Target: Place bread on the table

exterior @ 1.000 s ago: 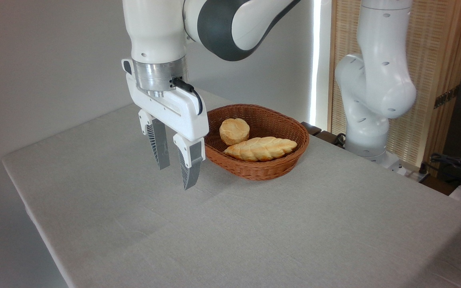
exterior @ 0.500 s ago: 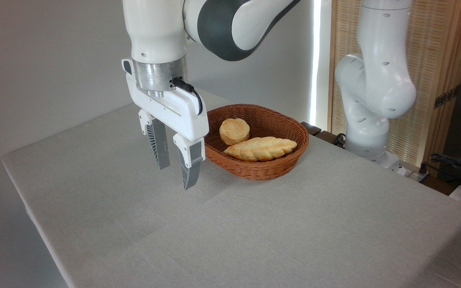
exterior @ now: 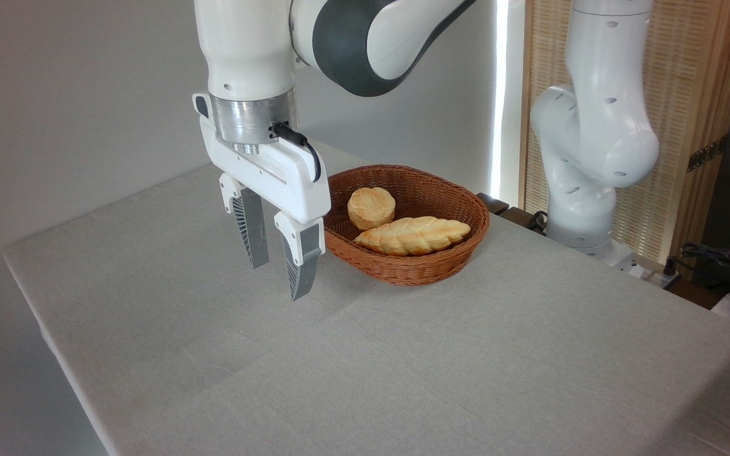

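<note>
We see the table (exterior: pixel 403 367) bearing a basket (exterior: pixel 431 266). Our gripper (exterior: pixel 278 278) hangs just left of it, jaws spread with nothing between. The loaf (exterior: pixel 413 235) and the bread (exterior: pixel 371 207) lie inside the basket.

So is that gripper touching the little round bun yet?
Apart. The camera view shows the gripper hanging open above the table, left of the basket where the bun sits.
</note>
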